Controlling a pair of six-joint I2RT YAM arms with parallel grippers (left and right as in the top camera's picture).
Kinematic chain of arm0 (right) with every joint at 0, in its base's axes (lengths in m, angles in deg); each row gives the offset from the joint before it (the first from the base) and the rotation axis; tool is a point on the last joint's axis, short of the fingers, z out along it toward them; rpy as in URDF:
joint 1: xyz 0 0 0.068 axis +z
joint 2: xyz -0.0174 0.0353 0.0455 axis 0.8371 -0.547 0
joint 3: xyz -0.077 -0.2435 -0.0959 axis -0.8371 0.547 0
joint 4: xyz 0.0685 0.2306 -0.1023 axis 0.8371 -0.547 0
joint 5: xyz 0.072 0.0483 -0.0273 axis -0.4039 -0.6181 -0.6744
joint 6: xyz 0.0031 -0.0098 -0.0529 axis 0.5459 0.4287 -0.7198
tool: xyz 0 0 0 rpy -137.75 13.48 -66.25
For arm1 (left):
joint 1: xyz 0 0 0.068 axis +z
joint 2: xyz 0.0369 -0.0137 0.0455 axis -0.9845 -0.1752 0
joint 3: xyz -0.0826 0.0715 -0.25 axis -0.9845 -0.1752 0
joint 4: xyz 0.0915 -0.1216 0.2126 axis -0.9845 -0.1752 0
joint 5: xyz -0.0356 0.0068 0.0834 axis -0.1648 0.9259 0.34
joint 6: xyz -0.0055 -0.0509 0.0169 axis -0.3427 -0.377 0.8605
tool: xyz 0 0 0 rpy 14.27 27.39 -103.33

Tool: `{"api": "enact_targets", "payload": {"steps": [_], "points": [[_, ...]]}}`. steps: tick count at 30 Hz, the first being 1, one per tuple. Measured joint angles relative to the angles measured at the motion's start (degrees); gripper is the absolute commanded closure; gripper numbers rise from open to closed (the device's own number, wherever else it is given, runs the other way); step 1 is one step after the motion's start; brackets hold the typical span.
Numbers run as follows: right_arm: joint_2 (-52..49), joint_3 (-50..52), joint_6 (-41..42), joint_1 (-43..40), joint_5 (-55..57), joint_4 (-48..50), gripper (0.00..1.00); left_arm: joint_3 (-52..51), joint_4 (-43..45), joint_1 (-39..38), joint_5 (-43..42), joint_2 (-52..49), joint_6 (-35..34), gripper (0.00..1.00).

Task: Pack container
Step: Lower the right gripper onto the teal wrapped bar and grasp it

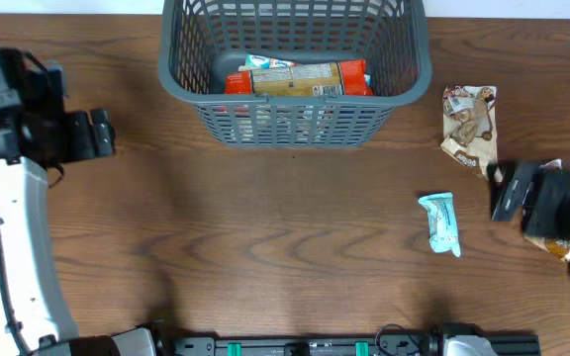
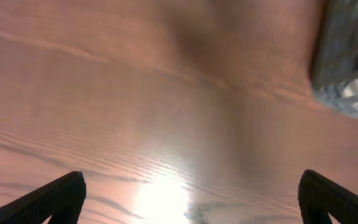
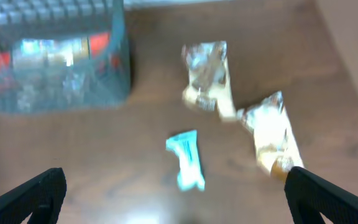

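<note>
The dark grey slotted container [image 1: 295, 111] stands at the table's back centre with several snack packets [image 1: 300, 79] inside; it also shows in the right wrist view [image 3: 55, 56] and its corner in the left wrist view [image 2: 347, 68]. A light blue packet [image 1: 441, 223] lies on the table, also in the right wrist view [image 3: 186, 160]. A brown-and-white packet [image 1: 468, 124] lies right of the container [image 3: 207, 78]. Another pale packet [image 3: 271, 132] lies partly under my right arm. My right gripper [image 3: 173, 199] is open and empty, above the table near these packets. My left gripper [image 2: 191, 199] is open and empty over bare wood at far left.
The wooden table [image 1: 265, 227] spreads between the arms. A black rail [image 1: 344, 346] runs along the front edge. The left arm's white base [image 1: 13, 257] stands at the left.
</note>
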Motion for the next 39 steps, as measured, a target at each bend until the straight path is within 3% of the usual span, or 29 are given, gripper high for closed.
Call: {"api": "enact_targets", "payload": {"steps": [7,16,23,39], "points": [[3.37,26.47,-0.44,0.31,-0.04,9.03,0.01,-8.41,5.35,0.00,-0.44,0.13,-2.12,0.01],[-3.26,46.53,-2.69,0.35,0.20,32.35,0.01,-8.85,6.27,0.00,-0.83,2.73,-2.73,0.01],[-9.33,61.18,-3.45,0.35,0.17,45.24,0.01,-8.85,5.60,0.00,-0.85,2.93,-2.73,0.01],[-12.70,75.78,-1.18,0.04,0.17,64.52,0.01,-8.85,5.07,0.00,-0.85,2.93,-2.71,0.01]]}}
